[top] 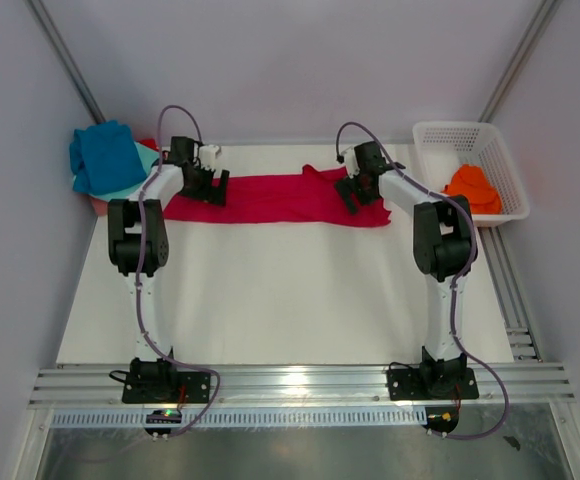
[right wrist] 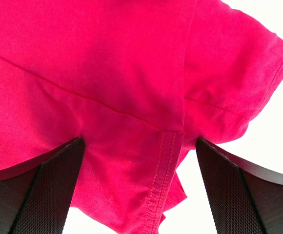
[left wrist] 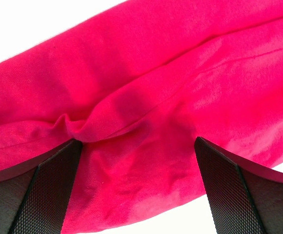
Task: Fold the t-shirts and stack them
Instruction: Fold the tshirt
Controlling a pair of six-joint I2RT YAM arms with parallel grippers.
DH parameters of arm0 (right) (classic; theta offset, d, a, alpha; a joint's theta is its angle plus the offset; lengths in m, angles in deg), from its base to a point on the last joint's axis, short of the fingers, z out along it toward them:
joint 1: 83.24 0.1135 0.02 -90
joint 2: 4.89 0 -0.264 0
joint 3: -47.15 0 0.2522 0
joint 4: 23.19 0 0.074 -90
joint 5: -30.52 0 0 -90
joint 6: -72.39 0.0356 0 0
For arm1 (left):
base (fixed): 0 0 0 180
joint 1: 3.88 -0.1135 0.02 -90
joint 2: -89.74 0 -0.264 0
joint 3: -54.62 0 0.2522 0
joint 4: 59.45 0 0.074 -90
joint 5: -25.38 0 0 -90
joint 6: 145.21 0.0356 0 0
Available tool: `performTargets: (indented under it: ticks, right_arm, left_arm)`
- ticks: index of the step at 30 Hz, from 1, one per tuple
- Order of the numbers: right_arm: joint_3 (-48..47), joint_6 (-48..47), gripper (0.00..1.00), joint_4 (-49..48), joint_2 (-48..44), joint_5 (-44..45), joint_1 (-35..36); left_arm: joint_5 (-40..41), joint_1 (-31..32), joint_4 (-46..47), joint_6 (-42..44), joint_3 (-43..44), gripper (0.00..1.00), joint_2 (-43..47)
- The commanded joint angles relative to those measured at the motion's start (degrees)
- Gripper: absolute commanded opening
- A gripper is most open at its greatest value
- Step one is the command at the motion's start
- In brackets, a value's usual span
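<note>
Left pincer and right pincer both wide apart, low over the crimson t-shirt lying as a long band across the far tabletop: soft, light, limp cloth, likely best pinched at 2 end hems.

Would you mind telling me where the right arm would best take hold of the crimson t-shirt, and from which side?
Likely its right end, from straight above: the crimson t-shirt lies flat in a long band, and the seamed, layered edge there sits between the right gripper's open fingers.
</note>
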Motion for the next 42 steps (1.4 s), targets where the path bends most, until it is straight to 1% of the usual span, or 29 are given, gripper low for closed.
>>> performTargets:
  ticks: [1,9,14,17,21,25,28,34,39,42]
  right_arm:
    - [-3.4,0.0,1.0,2.1,2.4,3.1,0.2]
    - [-7.4,-1.2,0.99,4.5,4.4,4.9,0.2]
    - [-9.7,-2.1,0.99,5.4,6.2,5.9,0.2]
    - [-11.6,-2.5,0.99,5.8,7.0,6.1,0.2]
    - [-13.8,-2.6,0.99,6.4,8.5,6.3,0.1]
    - [-15.3,-2.6,0.99,6.7,9.6,6.4,0.2]
    - [-15.7,-2.9,0.99,6.6,9.8,6.5,0.2]
    - [-16.0,-3.2,1.0,6.4,9.7,6.8,0.2]
    - [-16.0,-4.5,0.99,6.5,10.0,7.9,0.2]
    - [-15.7,-5.5,0.99,5.9,9.9,9.0,0.1]
  left_arm:
    - [-3.4,0.0,-4.0,0.1,1.4,0.99,-0.3]
    - [-5.4,0.0,-11.2,1.0,3.1,0.99,-0.7]
    - [-5.9,0.0,-17.5,2.7,3.7,0.99,-0.7]
    - [-6.0,0.4,-20.6,4.1,2.7,0.99,0.4]
    - [-6.1,1.6,-23.7,6.9,-1.6,0.99,3.0]
    - [-3.9,5.1,-27.0,11.2,-5.6,0.99,6.0]
    - [-4.4,7.8,-30.3,13.7,-7.4,0.99,7.5]
    - [-8.0,11.5,-34.9,14.4,-7.3,0.99,7.5]
    - [-6.8,15.0,-36.3,15.6,-7.7,0.99,7.3]
    - [-6.5,15.0,-37.4,16.3,-8.6,0.99,7.7]
